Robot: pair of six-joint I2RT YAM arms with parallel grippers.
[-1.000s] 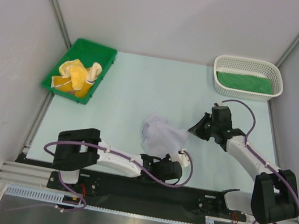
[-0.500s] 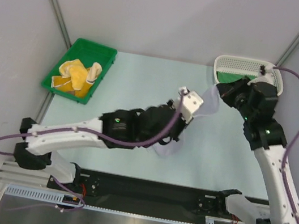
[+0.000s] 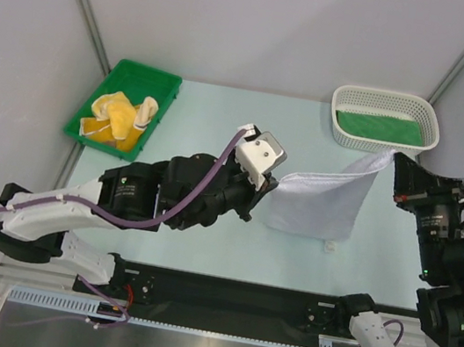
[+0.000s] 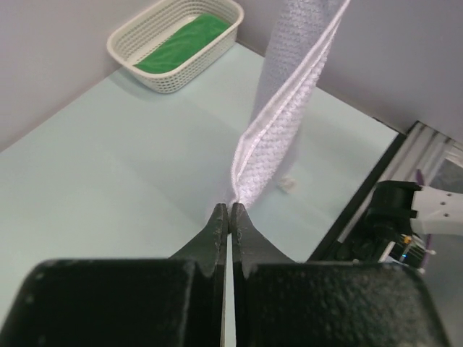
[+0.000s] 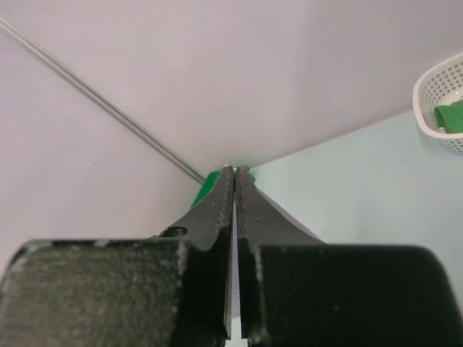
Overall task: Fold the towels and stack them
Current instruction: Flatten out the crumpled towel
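Note:
A white, pale lavender towel point(image 3: 316, 201) hangs spread between my two grippers, its lower edge near the table. My left gripper point(image 3: 270, 183) is shut on its left top corner; in the left wrist view the cloth point(image 4: 278, 123) rises straight from the left gripper's point(image 4: 230, 210) closed tips. My right gripper point(image 3: 392, 158) is shut on the right top corner, just in front of the basket. In the right wrist view the right gripper's point(image 5: 235, 173) jaws are closed with a thin pale strip between them. A green towel point(image 3: 376, 126) lies flat in the basket. Yellow towels point(image 3: 121, 115) lie crumpled in the tray.
The white mesh basket point(image 3: 431, 127) stands at the back right, also in the left wrist view point(image 4: 145, 61). The green plastic tray point(image 3: 163, 82) stands at the back left. A small white tag point(image 3: 328, 245) sits under the towel's lower right corner. Grey walls close in both sides.
Both arms have risen and drawn apart. The pale towel, a loose heap a second ago, now hangs stretched between the grippers. The right arm has pulled back from over the basket.

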